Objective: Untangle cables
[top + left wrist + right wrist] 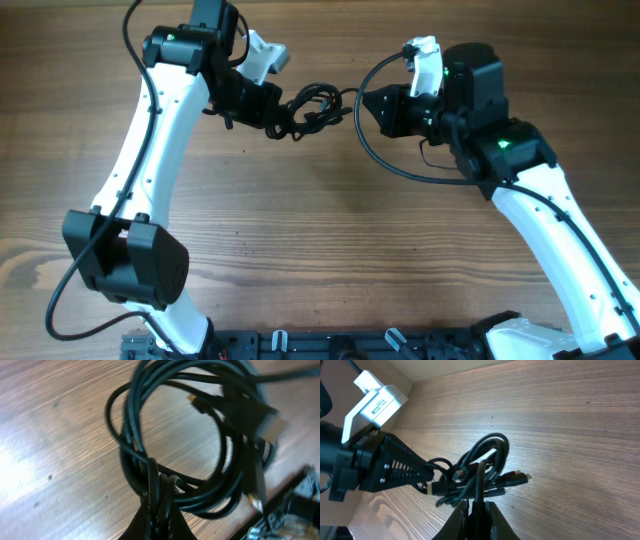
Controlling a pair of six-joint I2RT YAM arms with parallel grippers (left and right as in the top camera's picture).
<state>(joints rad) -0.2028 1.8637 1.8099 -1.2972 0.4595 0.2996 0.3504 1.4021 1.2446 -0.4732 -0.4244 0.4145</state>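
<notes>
Overhead view: the bundle of thin black flexible cables point(312, 105) sits at upper centre over the brown wood-grain worktop point(330, 220), between both arms. How the jaws stand is unreadable from this view.

Left wrist view: the black two-finger left gripper point(157, 507) is closed tight on several glossy round strands at the bottom of the coiled loops. A flat, metal-tipped black plug point(270, 424) is blurred at upper right.

Right wrist view: the black two-finger right gripper point(476, 505) is pinched together on one thin raised loop. The left gripper's ribbed fingers hold the bundle's left side.
</notes>
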